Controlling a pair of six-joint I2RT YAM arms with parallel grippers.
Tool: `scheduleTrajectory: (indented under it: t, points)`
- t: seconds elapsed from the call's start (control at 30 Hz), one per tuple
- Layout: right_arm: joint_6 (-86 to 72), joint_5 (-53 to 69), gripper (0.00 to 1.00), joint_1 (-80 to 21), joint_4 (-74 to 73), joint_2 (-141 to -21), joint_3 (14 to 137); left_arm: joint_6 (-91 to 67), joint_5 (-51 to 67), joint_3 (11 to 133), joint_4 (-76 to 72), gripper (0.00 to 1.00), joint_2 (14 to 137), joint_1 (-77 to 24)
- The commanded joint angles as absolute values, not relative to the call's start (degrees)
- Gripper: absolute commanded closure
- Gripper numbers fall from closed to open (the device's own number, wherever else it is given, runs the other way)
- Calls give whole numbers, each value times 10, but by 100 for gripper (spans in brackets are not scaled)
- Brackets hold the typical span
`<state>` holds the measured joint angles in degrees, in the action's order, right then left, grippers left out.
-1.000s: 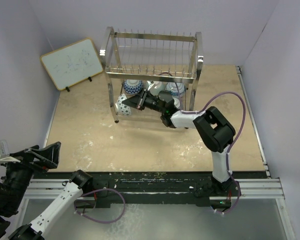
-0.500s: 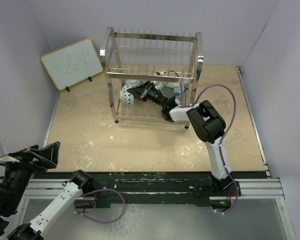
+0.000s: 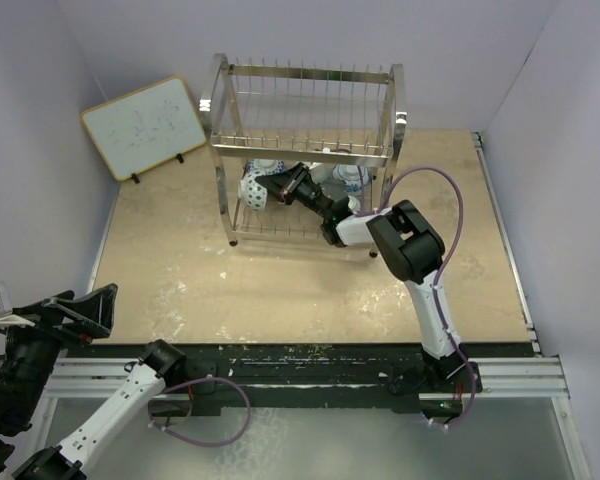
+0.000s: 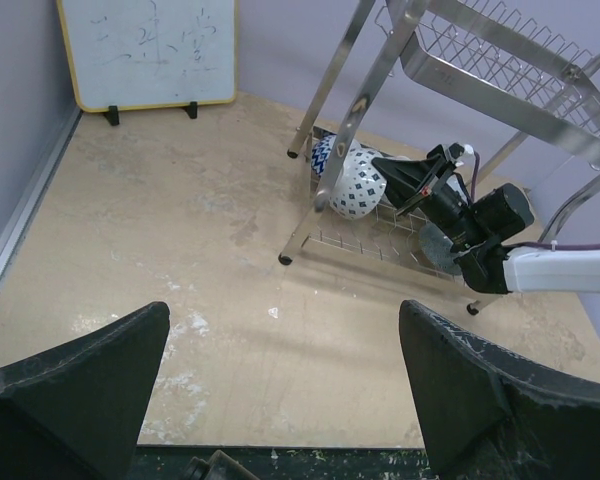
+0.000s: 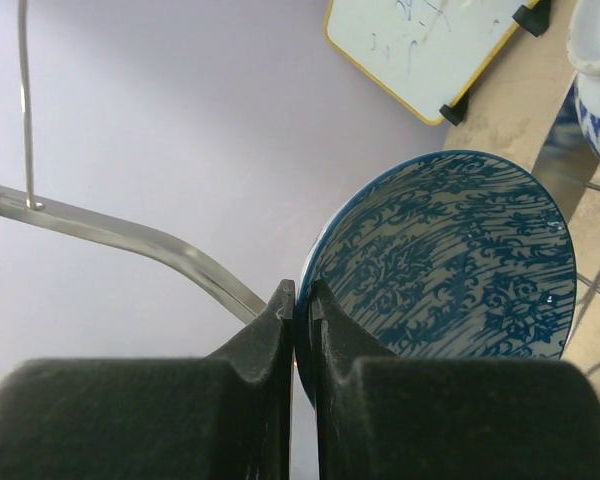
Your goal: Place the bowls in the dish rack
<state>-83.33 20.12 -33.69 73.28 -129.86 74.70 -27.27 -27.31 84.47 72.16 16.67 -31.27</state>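
The silver wire dish rack stands at the back middle of the table; it also shows in the left wrist view. My right gripper reaches into its lower tier, shut on the rim of a blue-patterned bowl, which also shows on its side in the top view and the left wrist view. More bowls sit deeper in the lower tier, one blue-patterned. My left gripper is open and empty, high at the near left, far from the rack.
A wood-framed whiteboard leans against the back left wall. Purple walls close in the left, back and right sides. The right arm's cable loops above the table right of the rack.
My right gripper has carried the blue-patterned bowl a little way toward the back within the rack's lower tier. The left arm has stayed still.
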Motion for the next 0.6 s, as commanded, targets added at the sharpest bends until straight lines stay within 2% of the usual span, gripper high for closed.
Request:
scheduleTrajectory:
  t: [0.0, 0.57]
  points:
    - [-881, 181, 91, -338, 831, -1301, 790, -267, -279, 853, 713, 1, 178, -316]
    - [-903, 179, 91, -342, 784, -1339, 795, -267, -283, 863, 720, 1, 183, -315]
